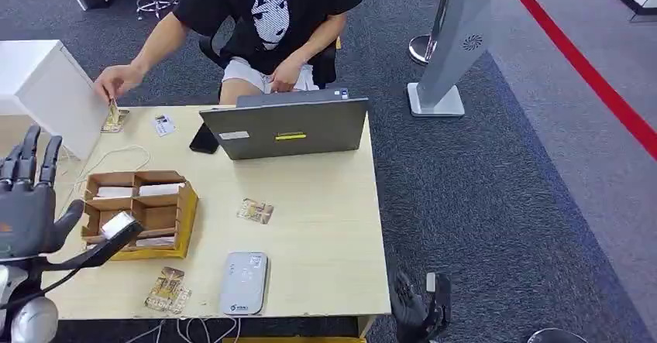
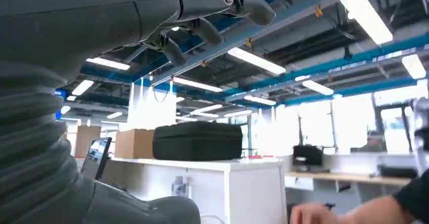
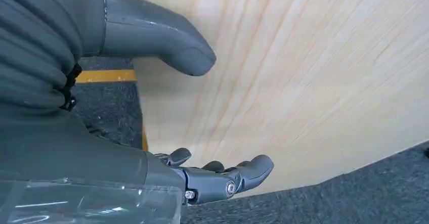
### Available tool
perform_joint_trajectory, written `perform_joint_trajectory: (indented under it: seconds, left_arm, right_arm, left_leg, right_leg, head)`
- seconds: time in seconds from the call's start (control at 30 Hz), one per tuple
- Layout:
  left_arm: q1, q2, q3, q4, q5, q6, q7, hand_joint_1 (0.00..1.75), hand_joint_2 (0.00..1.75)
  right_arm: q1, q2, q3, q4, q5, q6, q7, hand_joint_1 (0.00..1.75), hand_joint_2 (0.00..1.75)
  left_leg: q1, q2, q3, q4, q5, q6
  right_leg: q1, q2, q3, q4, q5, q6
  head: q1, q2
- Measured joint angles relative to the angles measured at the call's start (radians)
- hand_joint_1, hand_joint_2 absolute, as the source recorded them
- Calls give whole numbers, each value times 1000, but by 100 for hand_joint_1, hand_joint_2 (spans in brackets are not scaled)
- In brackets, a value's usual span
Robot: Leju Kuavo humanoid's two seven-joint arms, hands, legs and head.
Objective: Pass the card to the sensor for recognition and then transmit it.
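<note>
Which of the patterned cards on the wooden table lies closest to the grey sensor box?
The gold patterned card at the table's near edge, just left of the flat grey sensor box. The other patterned card lies farther off, mid-table; a third is by the person's hand.

Head view: mounted high, looking forward and down over the whole table [image 1: 325, 196], with a seated person [image 1: 263, 25] at 12 o'clock. Left wrist view: close behind the left hand [image 2: 101, 11], aimed level to upward at ceiling lights [image 2: 255, 61]. Right wrist view: close behind the right hand [image 3: 152, 173], facing the table's wood surface and carpet [image 3: 364, 193]. Shared: the person's arm.
</note>
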Motion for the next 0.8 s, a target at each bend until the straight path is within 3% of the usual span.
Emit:
perform_joint_trajectory:
  seconds: [0.2,0.33,0.37,0.43,0.5,0.57,0.63,0.7,0.8]
  left_arm:
    - [241,-107,138,-259,192,88,-134,0,175]
    - [361,-245,262,-389,377,68,-300,0,175]
    - [381,-292,308,-411,405,57,-354,0,175]
    - [419,-361,386,-427,423,76,-407,0,175]
    - [461,-404,430,-427,430,119,-410,0,175]
    - [494,-435,445,-420,422,147,-374,0,175]
    - [524,-457,451,-387,367,113,-290,0,175]
    - [553,-475,452,-333,389,93,-233,0,175]
    - [568,-492,452,-247,439,53,-220,0,175]
  right_arm:
    - [38,0,-32,-30,-26,14,-18,0,175]
    - [65,0,-74,-60,-31,38,-22,0,175]
    - [73,1,-88,-70,-31,48,-21,0,175]
    - [85,3,-116,-88,-37,66,-19,0,175]
    - [98,8,-140,-106,-37,81,-13,0,175]
    - [109,12,-166,-124,-34,92,0,0,175]
    - [120,14,-196,-134,-14,76,39,0,175]
    - [147,16,-227,-141,12,87,33,0,175]
    - [181,20,-280,-146,49,111,24,0,175]
  left_leg:
    - [-1,-5,-3,0,-1,1]
    - [-3,-8,-3,0,-3,4]
    - [-3,-9,-3,0,-3,5]
    - [-4,-10,-3,0,-3,5]
    - [-4,-10,-3,0,-3,5]
    - [-4,-11,-3,0,-4,6]
    - [-4,-12,-2,0,-4,6]
    - [-4,-12,-3,0,-4,6]
    - [-4,-15,-4,0,-4,6]
  right_leg:
    - [0,-5,0,-1,-2,2]
    - [-3,-9,1,-2,-4,5]
    - [-3,-10,1,-2,-4,6]
    - [-4,-11,1,-2,-4,6]
    - [-4,-12,1,-2,-4,6]
    - [-4,-12,1,-2,-5,7]
    - [-5,-12,2,-2,-5,8]
    - [-5,-13,2,-2,-6,8]
    - [-5,-15,2,-2,-6,9]
  head:
    - [0,0]
    - [0,0]
    - [0,0]
    - [0,0]
    - [0,0]
    - [0,0]
    - [0,0]
    - [0,0]
    - [0,0]
